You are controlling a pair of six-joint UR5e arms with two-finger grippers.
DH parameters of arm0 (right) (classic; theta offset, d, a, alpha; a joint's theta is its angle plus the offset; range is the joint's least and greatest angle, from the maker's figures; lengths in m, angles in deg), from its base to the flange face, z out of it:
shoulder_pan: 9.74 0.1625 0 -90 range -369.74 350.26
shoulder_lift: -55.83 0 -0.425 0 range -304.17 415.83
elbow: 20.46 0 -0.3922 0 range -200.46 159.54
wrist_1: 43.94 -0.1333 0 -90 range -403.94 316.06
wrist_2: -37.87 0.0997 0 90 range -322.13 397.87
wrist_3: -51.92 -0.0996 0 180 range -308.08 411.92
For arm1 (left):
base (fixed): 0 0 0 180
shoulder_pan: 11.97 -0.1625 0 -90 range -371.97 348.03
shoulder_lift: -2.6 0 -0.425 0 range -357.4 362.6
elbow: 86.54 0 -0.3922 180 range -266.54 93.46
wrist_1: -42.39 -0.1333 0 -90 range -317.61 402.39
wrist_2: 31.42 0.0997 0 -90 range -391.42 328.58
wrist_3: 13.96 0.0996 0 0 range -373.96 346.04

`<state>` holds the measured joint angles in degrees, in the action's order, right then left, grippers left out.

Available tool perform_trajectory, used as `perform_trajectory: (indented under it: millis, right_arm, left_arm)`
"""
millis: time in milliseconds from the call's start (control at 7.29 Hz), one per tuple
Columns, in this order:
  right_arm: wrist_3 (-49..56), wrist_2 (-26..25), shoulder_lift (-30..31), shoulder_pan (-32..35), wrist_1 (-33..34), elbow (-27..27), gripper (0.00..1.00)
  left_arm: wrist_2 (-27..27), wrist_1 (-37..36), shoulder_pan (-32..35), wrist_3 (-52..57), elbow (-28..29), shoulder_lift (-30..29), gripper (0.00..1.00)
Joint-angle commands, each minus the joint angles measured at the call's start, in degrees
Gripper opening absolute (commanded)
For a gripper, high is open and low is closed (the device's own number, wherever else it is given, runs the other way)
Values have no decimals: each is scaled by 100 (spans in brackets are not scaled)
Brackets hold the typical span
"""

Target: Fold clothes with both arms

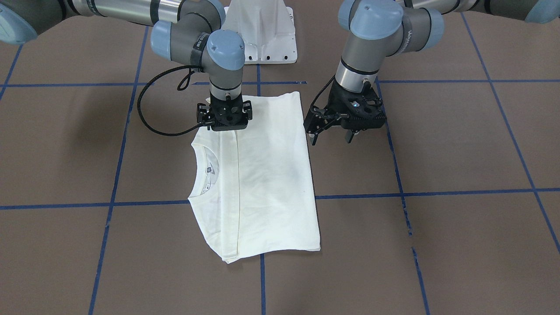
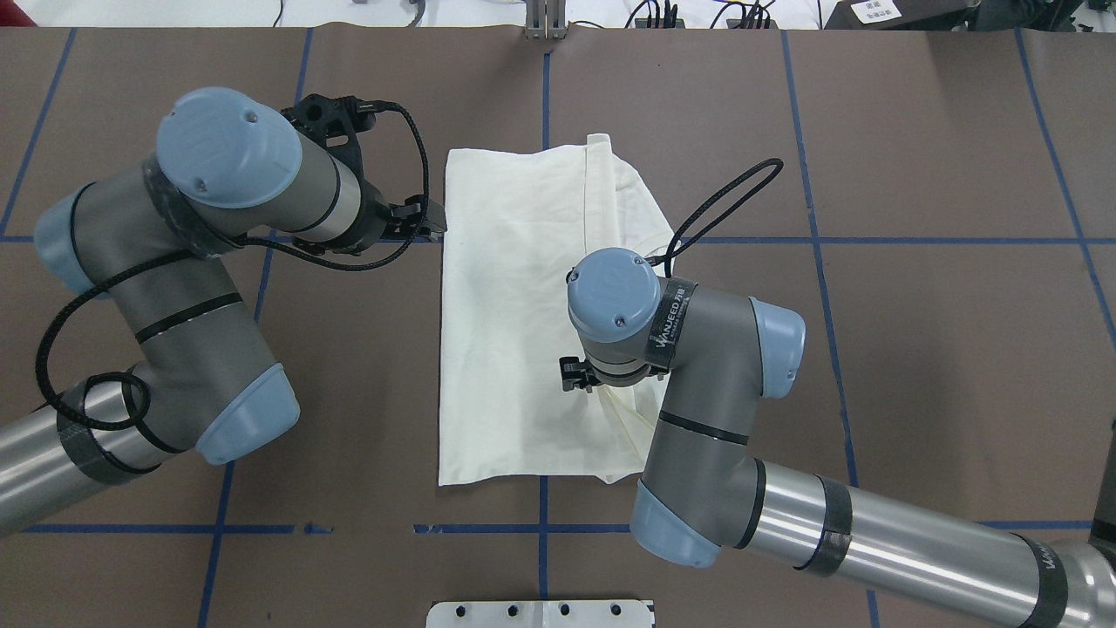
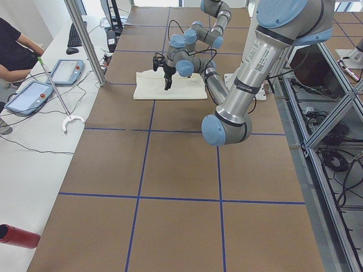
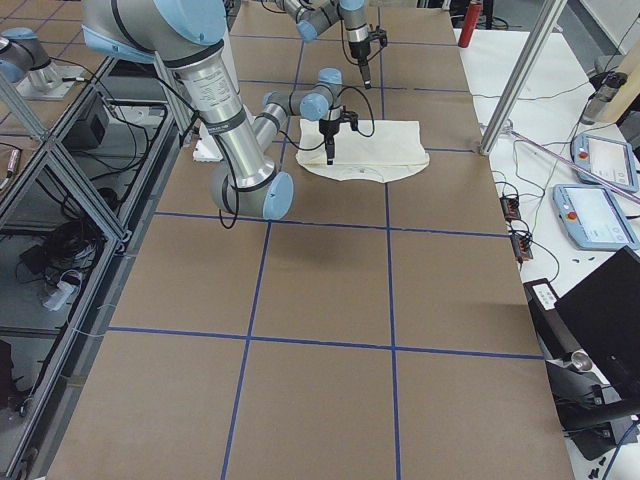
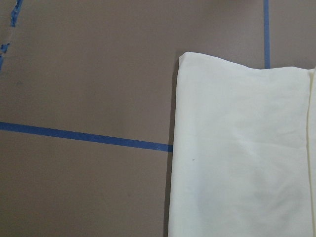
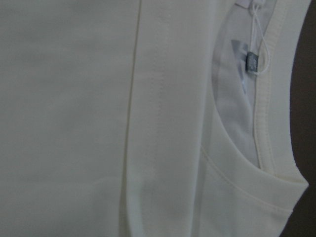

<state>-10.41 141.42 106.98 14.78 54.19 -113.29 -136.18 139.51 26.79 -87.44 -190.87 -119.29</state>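
Hovering beside T-shirt (image 1: 267,175), left claw (image 1: 331,139) spread wide.

Perhaps "WANJEED" on right arm (image 2: 670,316)

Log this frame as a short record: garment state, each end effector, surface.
Garment: cream T-shirt, folded into a rectangle, lying flat
Collar: exposed, on the robot's right side
Right end effector: down at the shirt's robot-side end; open or shut unclear
Left end effector: open, empty, beside the shirt's left edge
Surface: brown table with blue tape grid
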Motion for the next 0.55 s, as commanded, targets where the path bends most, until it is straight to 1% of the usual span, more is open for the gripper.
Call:
perform_trajectory:
  millis: [0,274,412]
  right_arm:
    - [-7,77,53,0,22,63,100]
    - [2,78,45,8,250,63,100]
    - [2,86,53,43,260,63,100]
  left_arm:
    - [0,0,0,0,0,-1,100]
    - [0,0,0,-9,-9,-10,100]
    - [0,0,-9,-9,0,-10,100]
